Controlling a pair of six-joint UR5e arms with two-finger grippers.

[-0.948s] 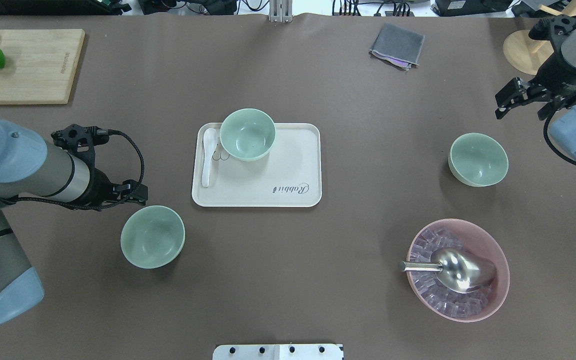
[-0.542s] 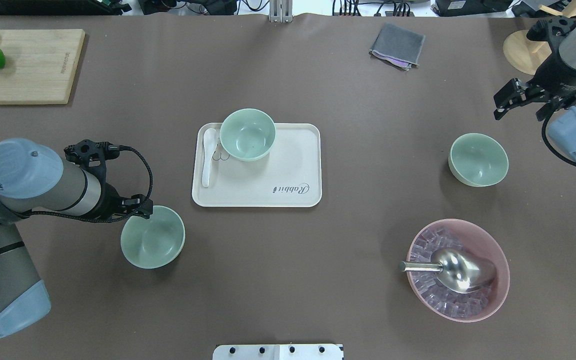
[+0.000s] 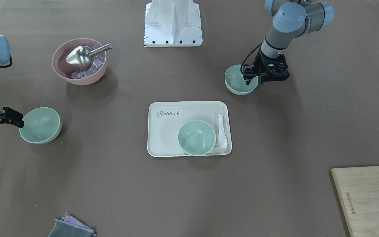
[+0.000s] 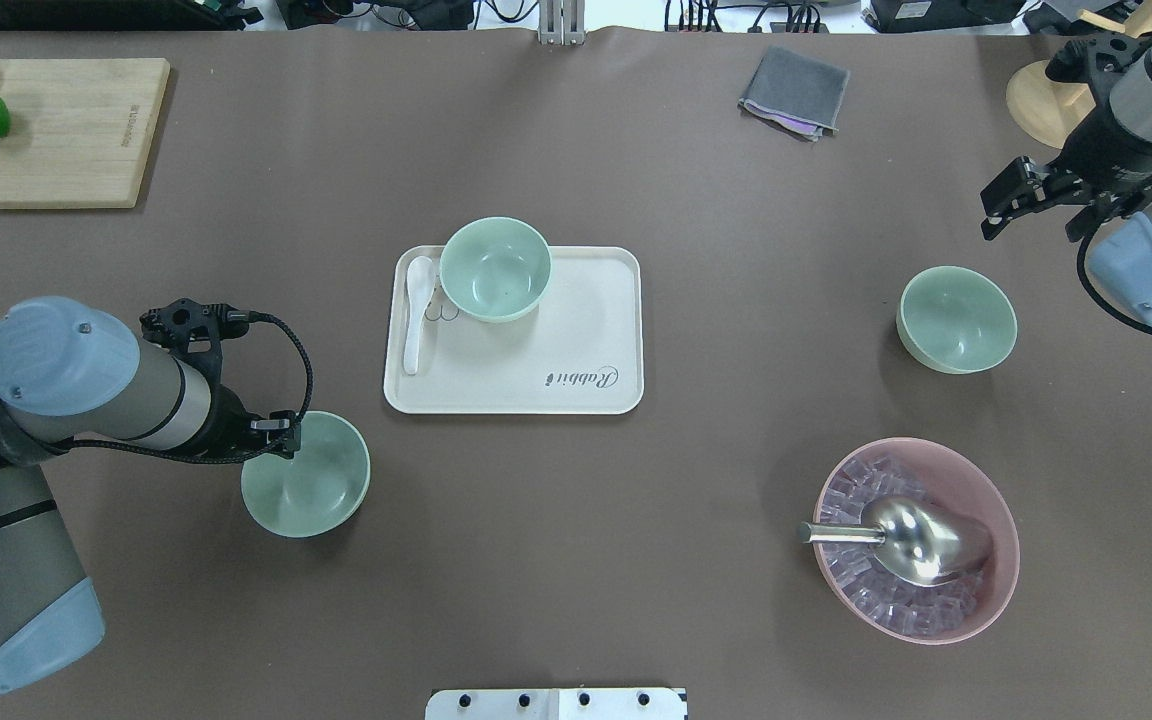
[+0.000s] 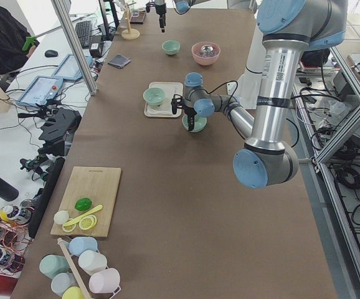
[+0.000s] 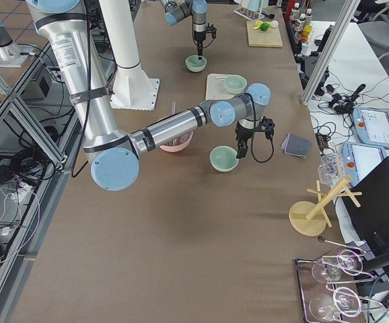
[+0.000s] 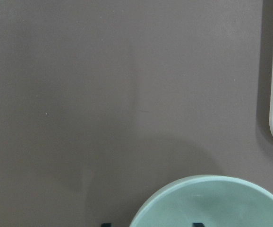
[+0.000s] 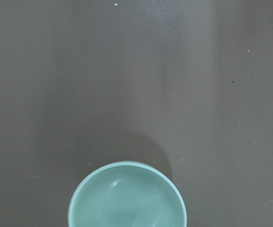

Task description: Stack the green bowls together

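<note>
Three pale green bowls stand apart. One (image 4: 494, 268) sits on the cream tray (image 4: 576, 300), one (image 4: 316, 480) on the table at the near left, one (image 4: 956, 318) at the right. My left gripper (image 4: 286, 437) is open at the near-left bowl's rim. In the left wrist view that bowl (image 7: 212, 203) has one fingertip (image 7: 106, 224) outside its rim and one inside. My right gripper (image 4: 1001, 210) is open and empty, beyond the right bowl. The right wrist view shows that bowl (image 8: 127, 196) below it.
A white spoon (image 4: 418, 310) lies on the tray beside the bowl. A larger pink bowl (image 4: 1006, 510) with ice and a metal scoop (image 4: 921, 540) stands at the near right. A cutting board (image 4: 66, 130), a grey cloth (image 4: 794, 90) and a wooden stand (image 4: 1041, 100) sit along the far edge.
My left arm has swung toward the near-left bowl, bringing the gripper onto its rim. My right gripper has hardly moved. The bowls have not moved.
</note>
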